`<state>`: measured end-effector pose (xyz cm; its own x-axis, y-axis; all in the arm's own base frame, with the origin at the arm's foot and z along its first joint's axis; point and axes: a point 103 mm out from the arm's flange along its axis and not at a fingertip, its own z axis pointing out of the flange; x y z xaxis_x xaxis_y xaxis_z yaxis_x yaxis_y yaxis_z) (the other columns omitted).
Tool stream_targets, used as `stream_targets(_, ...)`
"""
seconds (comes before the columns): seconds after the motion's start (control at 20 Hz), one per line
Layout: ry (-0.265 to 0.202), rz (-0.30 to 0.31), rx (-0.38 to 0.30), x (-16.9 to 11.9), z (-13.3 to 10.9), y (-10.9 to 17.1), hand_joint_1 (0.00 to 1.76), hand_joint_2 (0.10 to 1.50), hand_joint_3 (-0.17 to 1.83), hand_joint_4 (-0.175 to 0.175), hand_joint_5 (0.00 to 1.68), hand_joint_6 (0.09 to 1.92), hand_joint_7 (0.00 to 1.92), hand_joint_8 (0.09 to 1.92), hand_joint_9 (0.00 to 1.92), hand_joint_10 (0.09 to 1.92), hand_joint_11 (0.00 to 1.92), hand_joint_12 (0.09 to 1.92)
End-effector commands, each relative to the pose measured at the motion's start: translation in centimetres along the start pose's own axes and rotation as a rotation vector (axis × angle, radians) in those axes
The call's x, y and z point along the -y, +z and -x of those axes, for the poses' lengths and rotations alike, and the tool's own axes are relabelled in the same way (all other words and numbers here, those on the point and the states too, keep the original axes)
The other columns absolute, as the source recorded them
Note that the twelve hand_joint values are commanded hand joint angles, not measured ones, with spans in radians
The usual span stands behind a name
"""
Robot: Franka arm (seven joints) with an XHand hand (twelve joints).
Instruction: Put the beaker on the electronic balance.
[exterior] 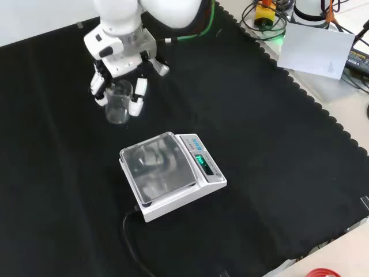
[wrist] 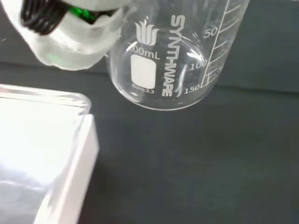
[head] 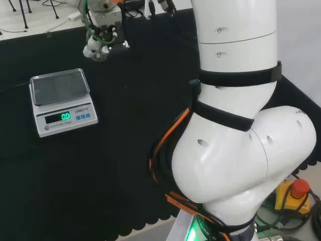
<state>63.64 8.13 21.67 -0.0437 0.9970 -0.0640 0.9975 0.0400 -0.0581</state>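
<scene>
The beaker (exterior: 118, 104), a clear glass one with printed graduation marks, sits inside the grasp of the robot hand (exterior: 120, 68), whose white and black fingers (exterior: 138, 95) curl down on either side of its wall and hold it. In the front view the robot hand comes down from the top of the picture and the beaker hangs upright beneath the palm, its base close to the black cloth of the bench (exterior: 271, 144); whether it touches the cloth cannot be told. In the wrist view the beaker (wrist: 173, 56) is close and large, with a blurred white part of the robot hand (wrist: 74, 32) against its side, and it looks empty.

Outward from the robot hand, in the front view, the electronic balance (exterior: 170, 173) stands just below and a little to the right, apart from the beaker, its shiny pan bare and its green display lit. A black cable (exterior: 131, 236) leads away from the balance's near end. In the head view the robot hand (head: 100, 35) is beyond the balance (head: 61, 100) and slightly to its right, and the arm's white links (head: 235, 115) stand well off to the right.
</scene>
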Motion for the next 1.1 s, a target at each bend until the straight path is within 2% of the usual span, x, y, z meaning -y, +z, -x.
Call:
stream_targets(0.05,-0.075,-0.026,0.000,-0.1,-3.8,0.8,1.13,0.83,0.50,-0.041,1.06,0.97,1.09,1.05,1.40,0.54,1.43,0.71)
stream_targets(0.35,-0.160,-0.049,-0.013,1.2,-9.0,1.4,1.13,0.82,0.50,-0.040,1.07,0.96,1.09,1.05,1.40,0.54,1.43,0.71)
stream_targets(0.55,-0.210,-0.084,0.013,2.2,-11.9,2.5,1.13,0.82,0.51,-0.040,1.08,0.95,1.09,1.04,1.41,0.54,1.43,0.72)
stream_targets(0.8,-0.233,-0.130,0.035,2.3,-13.3,4.0,1.13,0.81,0.52,-0.040,1.08,0.94,1.09,1.04,1.41,0.54,1.43,0.72)
stream_targets(1.05,-0.235,-0.149,0.023,2.0,-13.4,4.7,1.13,0.80,0.53,-0.023,1.09,0.93,1.09,1.03,1.41,0.53,1.41,0.72)
stream_targets(1.1,-0.236,-0.159,0.014,2.0,-13.1,4.8,1.12,0.80,0.52,-0.006,1.09,0.93,1.08,1.03,1.40,0.54,1.37,0.74)
